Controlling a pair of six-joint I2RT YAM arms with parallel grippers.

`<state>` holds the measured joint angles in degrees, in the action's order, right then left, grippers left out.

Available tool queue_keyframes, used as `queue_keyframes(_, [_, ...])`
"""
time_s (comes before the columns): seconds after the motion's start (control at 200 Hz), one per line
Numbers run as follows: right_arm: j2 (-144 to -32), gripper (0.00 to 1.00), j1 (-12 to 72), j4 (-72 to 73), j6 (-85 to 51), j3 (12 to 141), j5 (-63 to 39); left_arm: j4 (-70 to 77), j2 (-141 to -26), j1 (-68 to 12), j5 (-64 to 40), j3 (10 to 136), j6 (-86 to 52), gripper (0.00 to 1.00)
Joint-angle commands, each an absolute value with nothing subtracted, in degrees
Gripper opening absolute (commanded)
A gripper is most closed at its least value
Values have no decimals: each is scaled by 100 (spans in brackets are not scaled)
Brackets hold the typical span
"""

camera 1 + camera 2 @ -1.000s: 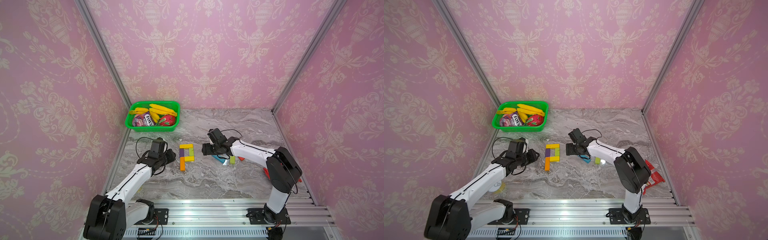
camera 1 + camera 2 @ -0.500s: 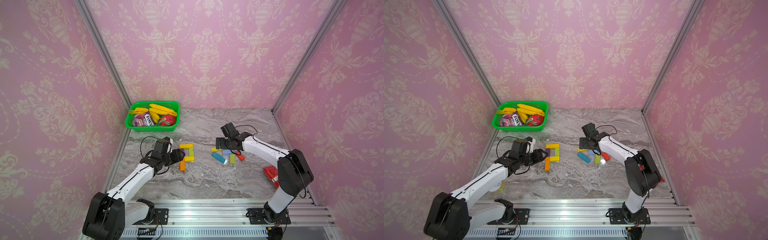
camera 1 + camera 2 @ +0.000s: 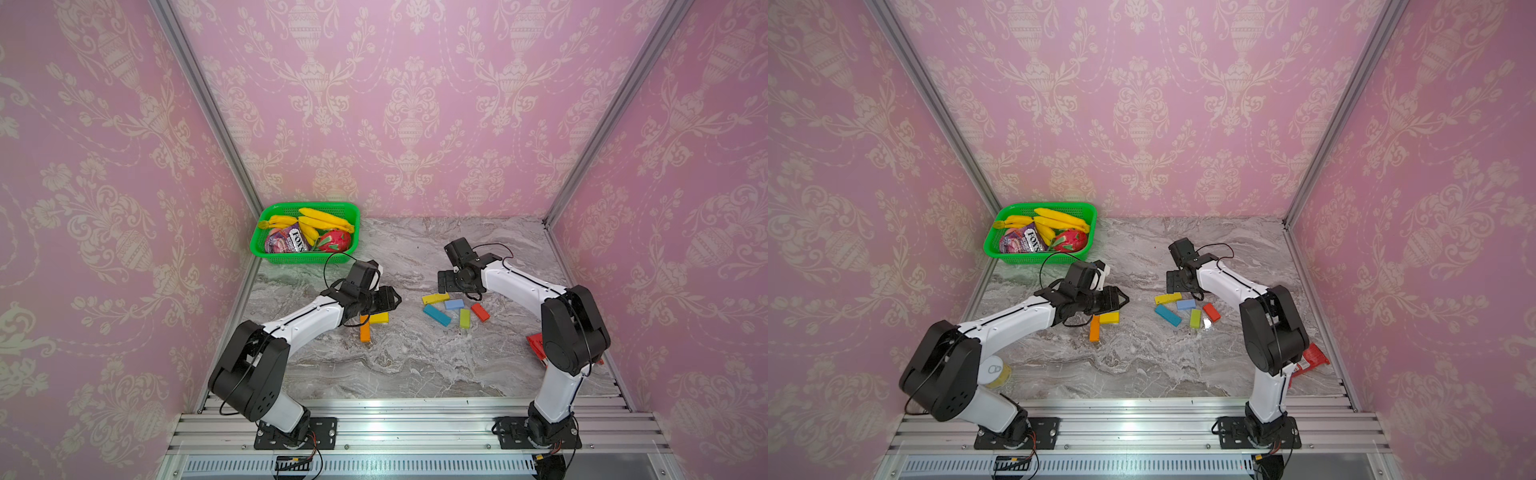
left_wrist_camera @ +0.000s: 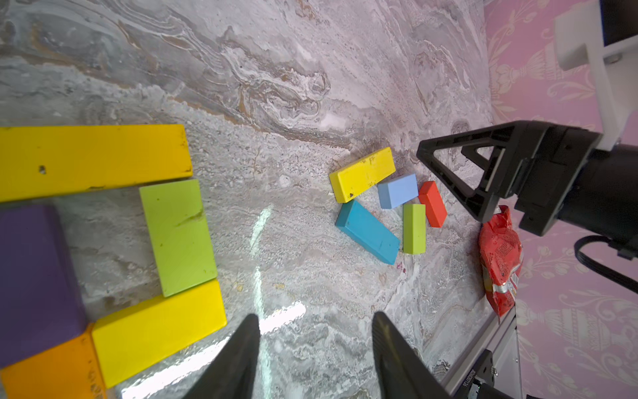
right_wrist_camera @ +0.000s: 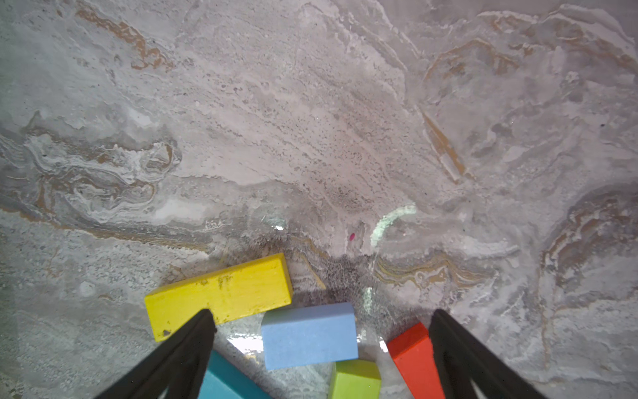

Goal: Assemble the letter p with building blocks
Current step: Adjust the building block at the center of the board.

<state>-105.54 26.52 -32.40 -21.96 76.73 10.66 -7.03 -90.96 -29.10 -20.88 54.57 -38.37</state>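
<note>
In both top views the left gripper [image 3: 386, 300] hangs over the part-built letter. Only a yellow block [image 3: 379, 318] and an orange block [image 3: 365, 328] peek out from under it. The right gripper [image 3: 446, 282] sits just beside the loose blocks [image 3: 436, 315] on the bench [image 3: 415, 365]. The right arm is much nearer to them.

From the left wrist, the left gripper is partly open and holds nothing. The letter lies close beside its fingers, and the loose blocks are far ahead.

From the right wrist, the right gripper is open very wide and empty. The light blue block [image 5: 309, 335] lies flat between its fingers. Its long side runs from one finger toward the other, so I think the gripper should turn to pinch the thin way. The loose yellow block [image 5: 219, 295] lies just ahead.
</note>
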Motion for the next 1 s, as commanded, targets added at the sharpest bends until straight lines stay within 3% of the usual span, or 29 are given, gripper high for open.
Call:
queue_keyframes(0.0, [-10539,95,2390,-3091,-2277,7554,713,-710,-9653,-3079,-2093,5862,-3819,53])
queue_keyframes(0.19, [-10612,77,1968,-2528,-2553,7256,-212,-780,-10595,-3293,-1965,6605,-3884,43])
queue_keyframes(0.35, [-10810,42,1870,-2233,-2570,7224,-682,-999,-11049,-3434,-1608,7115,-3835,29])
queue_keyframes(0.44, [-10964,35,1863,-2178,-2567,7314,-796,-1131,-11277,-3444,-1547,7354,-3826,21])
queue_keyframes(0.475, [-11052,26,1861,-2184,-2558,7372,-870,-1167,-11357,-3452,-1538,7429,-3839,19])
queue_keyframes(0.765, [-11327,20,1858,-2080,-2533,7385,-1202,-1267,-11662,-3502,-1492,7641,-3948,3])
queue_keyframes(0.996, [-11278,20,1872,-1847,-2635,7089,-1509,-1240,-11767,-3645,-1589,7673,-4002,1])
